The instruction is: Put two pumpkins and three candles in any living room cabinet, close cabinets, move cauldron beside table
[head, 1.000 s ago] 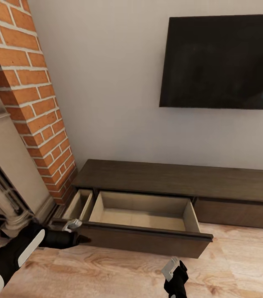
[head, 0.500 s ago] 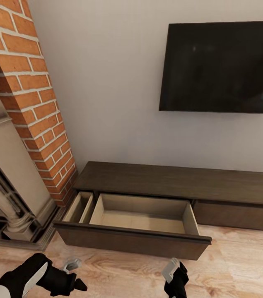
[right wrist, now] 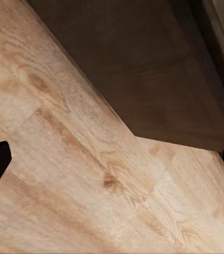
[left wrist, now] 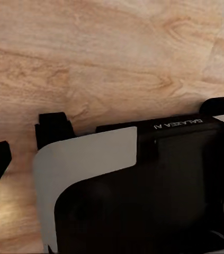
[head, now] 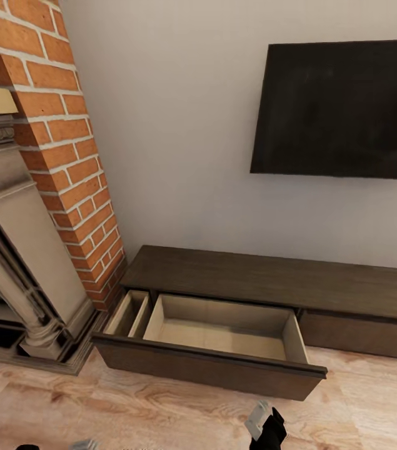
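The long, low dark-brown wood cabinet [head: 273,281] stretches along the wall with one pale-lined drawer [head: 223,328] pulled out over the wood floor [head: 129,406], nearer the right gripper [head: 266,426], whose fingers' state cannot be told; they grip nothing visible.

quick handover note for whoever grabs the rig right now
Left tool: open, empty, over wood floor.
Right tool: open, empty, low by the drawer front.
Cabinet: its left drawer is pulled out and looks empty.
Pumpkins, candles, cauldron: no location to report from these views.
Left: fetch and load all five, shut every cabinet, set cauldron beside a table.
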